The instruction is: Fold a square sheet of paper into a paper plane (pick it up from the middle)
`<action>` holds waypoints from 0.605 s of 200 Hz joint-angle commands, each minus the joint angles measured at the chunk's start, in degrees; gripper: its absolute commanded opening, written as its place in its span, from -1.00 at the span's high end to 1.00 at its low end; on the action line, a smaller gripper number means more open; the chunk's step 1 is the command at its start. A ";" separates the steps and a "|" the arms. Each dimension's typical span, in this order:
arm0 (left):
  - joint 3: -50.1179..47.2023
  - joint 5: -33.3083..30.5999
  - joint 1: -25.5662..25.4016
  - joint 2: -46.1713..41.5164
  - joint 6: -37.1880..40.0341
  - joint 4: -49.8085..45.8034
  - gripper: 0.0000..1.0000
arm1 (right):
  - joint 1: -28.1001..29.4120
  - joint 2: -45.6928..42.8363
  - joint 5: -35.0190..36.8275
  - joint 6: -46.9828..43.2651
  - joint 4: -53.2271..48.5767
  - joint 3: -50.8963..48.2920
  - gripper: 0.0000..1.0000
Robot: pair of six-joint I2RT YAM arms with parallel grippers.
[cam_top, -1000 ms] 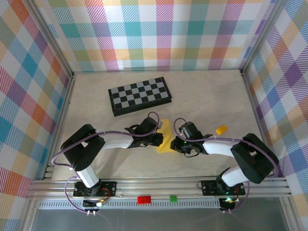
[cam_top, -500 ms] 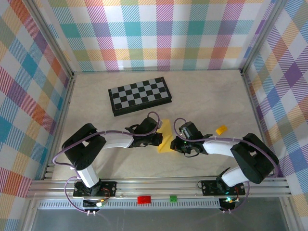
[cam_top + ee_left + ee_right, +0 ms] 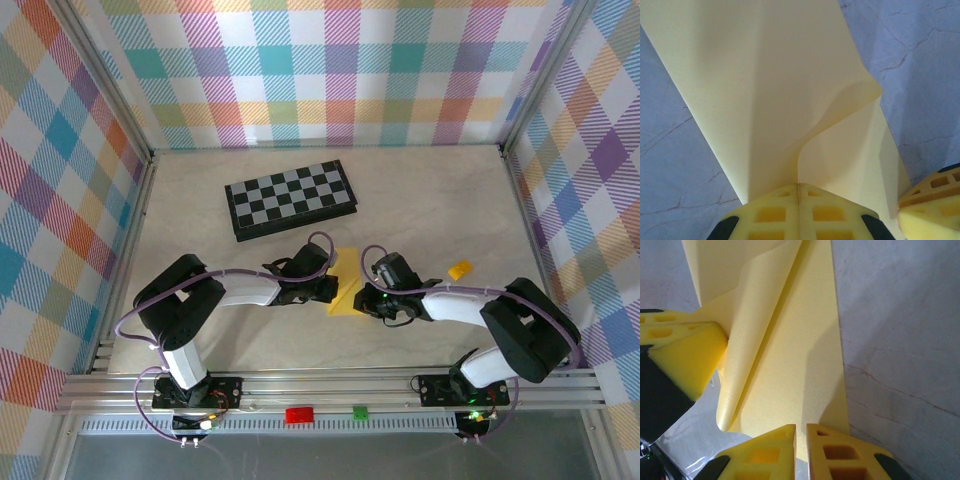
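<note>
The yellow paper (image 3: 346,282), partly folded into a long strip, lies on the table between my two grippers. My left gripper (image 3: 331,291) is shut on a raised flap of the paper (image 3: 765,90), and the thin edge runs into the seam between its fingers at the left gripper (image 3: 799,186). The flap curls up and over the flat part (image 3: 795,365). My right gripper (image 3: 801,427) stands at the near end of the strip with its jaws a narrow slit apart and nothing pinched. In the top view the right gripper (image 3: 368,296) is just right of the paper.
A black-and-grey chessboard (image 3: 291,198) lies behind the arms at the table's middle back. A small orange-yellow block (image 3: 459,270) sits behind the right arm. Checked walls close the table on three sides.
The right gripper's jaws have parted slightly. The left gripper keeps its hold on the paper, and both arms have hardly moved.
</note>
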 commanded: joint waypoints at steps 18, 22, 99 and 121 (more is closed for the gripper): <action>-2.65 3.03 0.60 2.03 -1.62 0.09 1.00 | -0.18 -2.35 -1.47 -0.05 1.21 1.83 0.64; -2.91 3.12 0.60 2.04 -1.92 0.33 1.00 | -0.18 -2.11 -1.50 -0.02 1.32 1.89 0.64; -1.31 1.05 0.70 -0.43 -0.65 -1.22 1.00 | -0.18 3.92 0.64 0.50 0.37 -0.18 0.69; -0.02 -0.04 0.71 -1.10 0.82 -1.83 1.00 | -0.16 3.35 1.05 0.44 0.43 -0.97 0.69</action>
